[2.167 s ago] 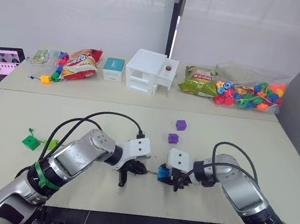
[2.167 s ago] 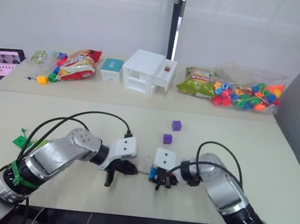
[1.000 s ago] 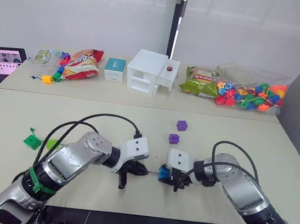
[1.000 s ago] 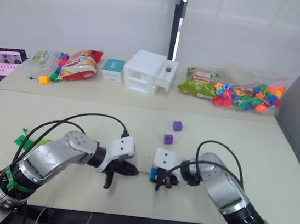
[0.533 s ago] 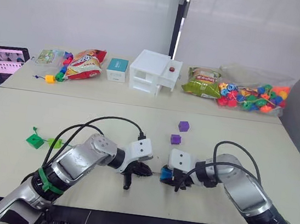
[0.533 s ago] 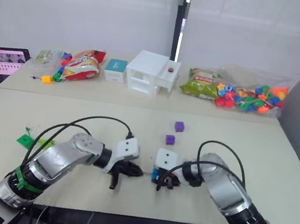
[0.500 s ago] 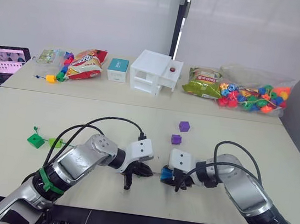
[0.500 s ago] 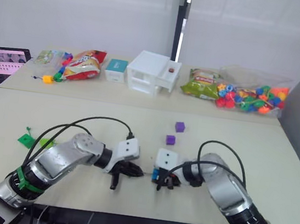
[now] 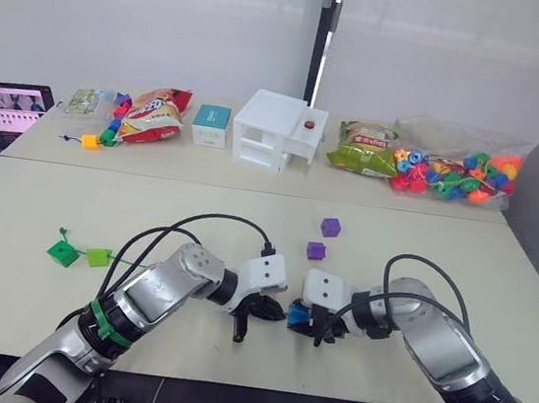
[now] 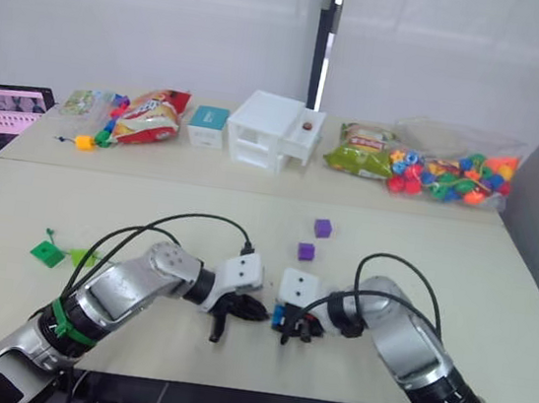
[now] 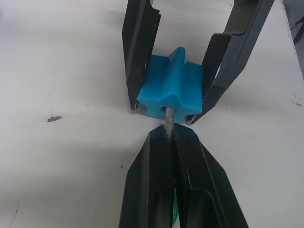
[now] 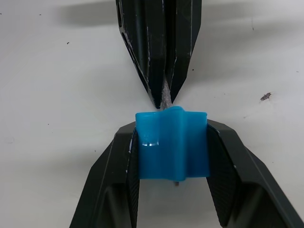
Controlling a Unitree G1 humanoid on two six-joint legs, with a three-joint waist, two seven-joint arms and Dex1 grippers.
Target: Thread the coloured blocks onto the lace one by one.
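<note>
Near the front edge of the table (image 9: 461, 257) the two arms meet tip to tip, and the threading of another block is under way. The right gripper (image 12: 172, 156) pinches the blue block (image 12: 172, 143) between its two fingers, low over the tabletop, with the hole facing the other arm. The left gripper (image 11: 169, 137) has its fingers pressed together on the lace (image 11: 168, 124), nipping it just behind the stiff greyish tip, and that tip sits at the mouth of the hole, apparently just entering. From the right wrist view a speck of grey shows at the far side of the block, though I cannot tell whether that is the tip coming through. The next move, as I judge it, calls for a straight push along the hole's axis, then a regrip on the emerging end. The two purple blocks (image 9: 323, 238) lie just beyond the grippers, and the dark green block (image 9: 63, 253) and light green block (image 9: 96, 257) sit well off to the left, side by side. The green run of the lace is mostly hidden behind the left gripper's fingers, but it trails back to the two green blocks already on it.
</note>
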